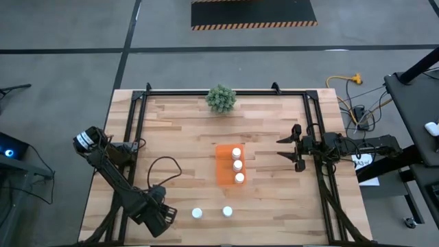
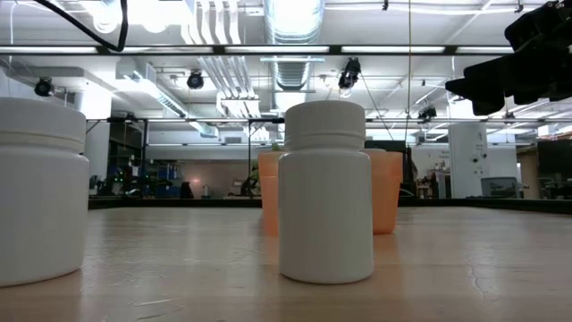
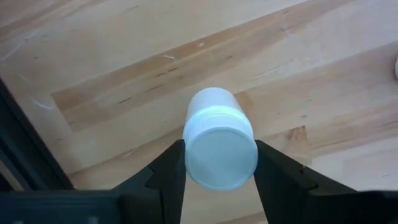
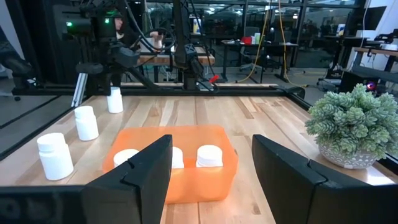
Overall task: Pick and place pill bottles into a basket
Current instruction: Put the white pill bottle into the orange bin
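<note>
The left pincer point(image 3: 221, 163) clamps a pill bottle point(image 3: 219, 140), hidden from above. The right pincer point(image 1: 293, 145) is half open beside the basket point(image 1: 223, 175), which shows three bottles.

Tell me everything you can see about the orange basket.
The small translucent orange rectangular plastic basket stands upright on the wooden table, near its middle. Three white capped pill bottles sit in one row along the side toward the right gripper; the other row is empty. No gripper touches it.
</note>
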Tool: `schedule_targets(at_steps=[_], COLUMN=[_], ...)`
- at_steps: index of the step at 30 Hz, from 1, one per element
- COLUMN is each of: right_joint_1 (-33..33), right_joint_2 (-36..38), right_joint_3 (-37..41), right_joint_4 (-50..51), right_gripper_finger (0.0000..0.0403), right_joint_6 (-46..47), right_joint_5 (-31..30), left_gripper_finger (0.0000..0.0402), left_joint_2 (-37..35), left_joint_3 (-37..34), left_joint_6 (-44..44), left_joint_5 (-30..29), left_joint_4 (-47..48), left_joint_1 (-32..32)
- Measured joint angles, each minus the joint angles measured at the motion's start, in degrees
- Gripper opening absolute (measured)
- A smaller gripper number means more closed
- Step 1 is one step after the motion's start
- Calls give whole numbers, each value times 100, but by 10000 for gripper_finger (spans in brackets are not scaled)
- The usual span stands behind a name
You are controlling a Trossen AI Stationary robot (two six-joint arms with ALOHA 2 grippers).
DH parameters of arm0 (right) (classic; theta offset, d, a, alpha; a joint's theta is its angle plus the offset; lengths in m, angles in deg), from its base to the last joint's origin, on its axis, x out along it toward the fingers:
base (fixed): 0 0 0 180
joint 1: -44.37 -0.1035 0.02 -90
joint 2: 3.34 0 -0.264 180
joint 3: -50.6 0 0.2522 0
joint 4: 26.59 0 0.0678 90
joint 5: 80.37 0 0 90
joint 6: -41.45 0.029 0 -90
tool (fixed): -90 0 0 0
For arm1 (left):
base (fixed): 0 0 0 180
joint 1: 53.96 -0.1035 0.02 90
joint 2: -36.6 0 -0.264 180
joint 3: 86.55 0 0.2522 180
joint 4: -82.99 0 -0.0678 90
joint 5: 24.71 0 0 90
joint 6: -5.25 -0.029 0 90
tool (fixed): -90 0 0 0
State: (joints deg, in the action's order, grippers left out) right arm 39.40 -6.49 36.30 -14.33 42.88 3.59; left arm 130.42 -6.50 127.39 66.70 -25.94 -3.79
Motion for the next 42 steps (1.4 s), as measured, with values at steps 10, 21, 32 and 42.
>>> schedule_targets(at_steps=[10,21,32,42], right_joint_1=[0,2,2,2], right_joint_2=[0,0,0,0], right_joint_3=[0,0,0,0], right_joint_4=[0,0,0,0], right_gripper_finger=[210,210,210,210], right_joint_6=[-9,1,-8,-6], right_joint_5=[0,-2,-2,-2], left_gripper_finger=[144,144,144,144], left_joint_2=[-235,-733,-529,403], left_joint_3=[69,528,1242,2585], left_joint_6=[-622,-1760,-3964,-5883], left_joint_5=[220,211,-54,-45], left_joint_4=[29,1164,1274,2120], left_joint_1=[-336,-1396,-2866,-3852])
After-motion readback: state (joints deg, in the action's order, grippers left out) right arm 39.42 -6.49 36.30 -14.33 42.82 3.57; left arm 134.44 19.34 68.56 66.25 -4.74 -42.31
